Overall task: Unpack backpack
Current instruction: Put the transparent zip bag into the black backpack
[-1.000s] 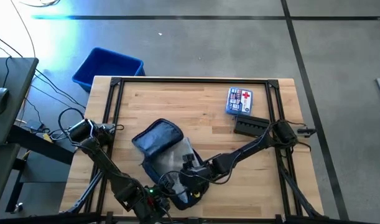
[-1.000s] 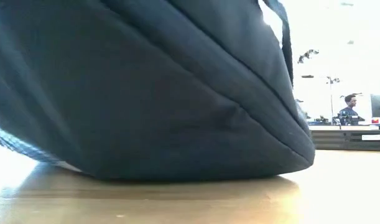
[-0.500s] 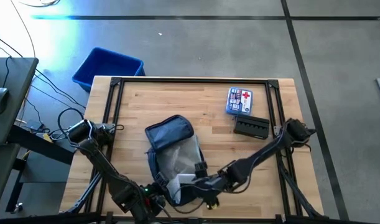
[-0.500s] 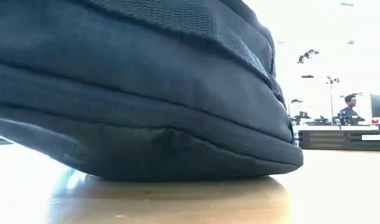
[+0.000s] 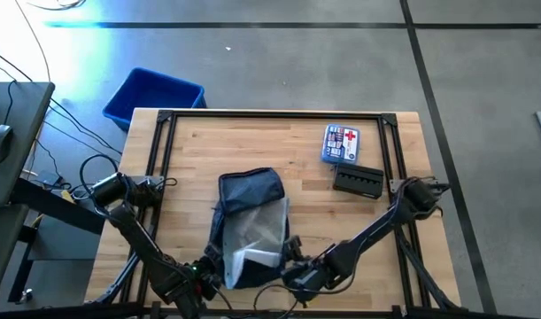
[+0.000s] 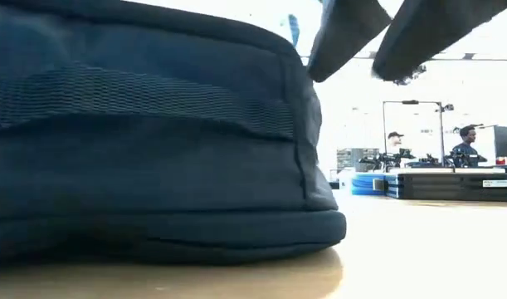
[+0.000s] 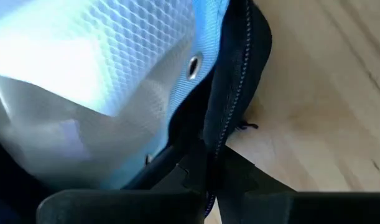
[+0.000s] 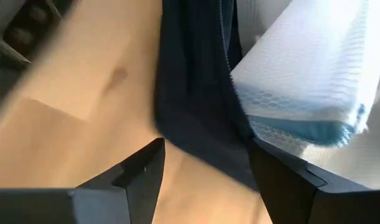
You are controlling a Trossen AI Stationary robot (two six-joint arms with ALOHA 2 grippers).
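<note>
The dark navy backpack (image 5: pixel 248 217) lies on its side near the table's front edge and fills the low view's left (image 6: pixel 153 141). A clear mesh pouch (image 5: pixel 252 237) shows in its open mouth, also in both wrist views (image 7: pixel 102 81) (image 8: pixel 308 81). My left gripper (image 5: pixel 212 268) is at the bag's near left corner, shut on its zipper edge. My right gripper (image 5: pixel 292 259) (image 8: pixel 205 168) stands open at the near right corner. A dark fold of the bag (image 8: pixel 199 118) lies between its fingers, and I cannot tell whether they touch it. My left gripper pinches the backpack's opening rim along the zipper (image 7: pixel 217 146) between its two shut fingers. The fingers slant down from the table's near left side. The rim is raised at the fingers while the rest of the bag rests on the table.
A first-aid box (image 5: pixel 341 143) and a flat black case (image 5: pixel 357 181) lie at the far right of the table. A blue bin (image 5: pixel 153 96) stands on the floor beyond the far left corner. People show far off in the room (image 6: pixel 465 143).
The backpack has turned about: its far end, which pointed toward the far left, now points straight at the far edge, and the bag has flattened. My right gripper has gone toward the near right, off the bag's mouth. My left gripper has sunk and shifted left, keeping its hold.
</note>
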